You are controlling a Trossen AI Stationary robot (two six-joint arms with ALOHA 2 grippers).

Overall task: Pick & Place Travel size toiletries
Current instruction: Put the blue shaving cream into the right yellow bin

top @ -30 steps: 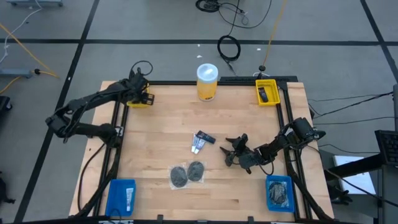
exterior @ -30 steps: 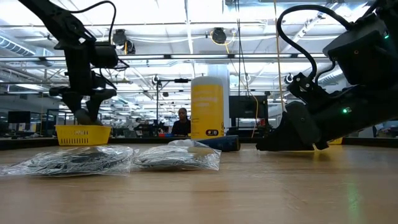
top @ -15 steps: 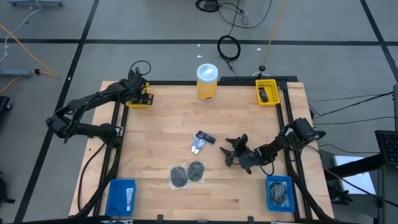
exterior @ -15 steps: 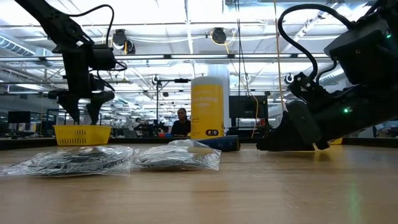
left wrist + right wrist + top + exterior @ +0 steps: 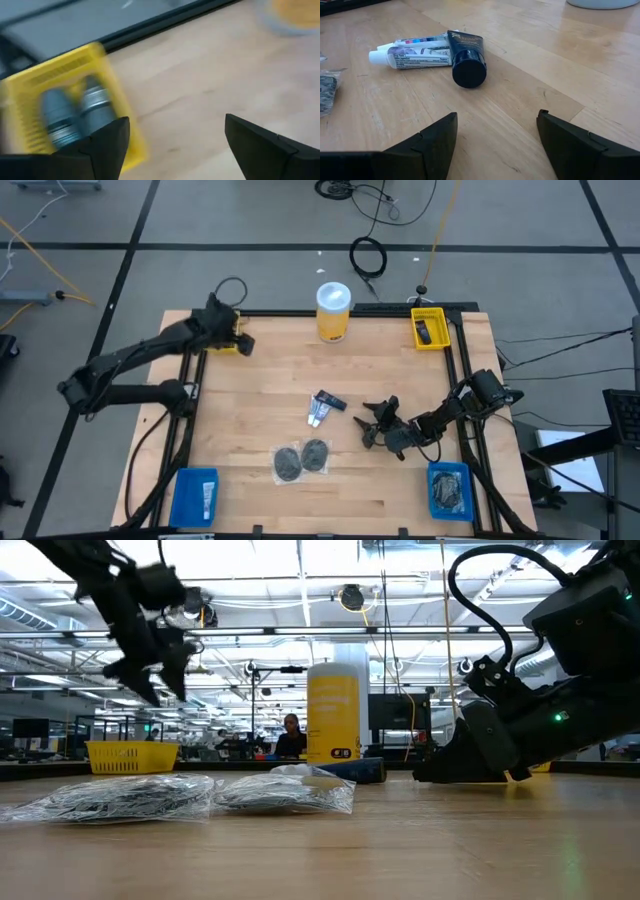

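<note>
1. While the left gripper [image 5: 172, 145] hangs above the table's far left corner, its fingers stand spread wide with nothing between them — only bare wood shows in the gap.
2. Just beside it sits a yellow basket [image 5: 30, 90] holding two grey-capped containers [image 5: 75, 112]; they are blurred, so I cannot make out more of them, and one end of the basket is cut off.
3. Low over the table's right side, the right gripper [image 5: 497, 145] is likewise spread and empty, pointing at the middle of the table.
4. Ahead of it lie a dark tube [image 5: 466, 57] with a round black cap and, touching it, two slim white tubes [image 5: 412, 55] — their print is too small to read.
5. Nearer the front edge, two grey mesh discs [image 5: 301, 459] lie side by side in clear wrappers.
6. A blue bin [image 5: 449, 490] at the front right corner holds something dark I cannot identify.
7. At the far edge stands a yellow jar [image 5: 333, 311] with a white lid.
</note>
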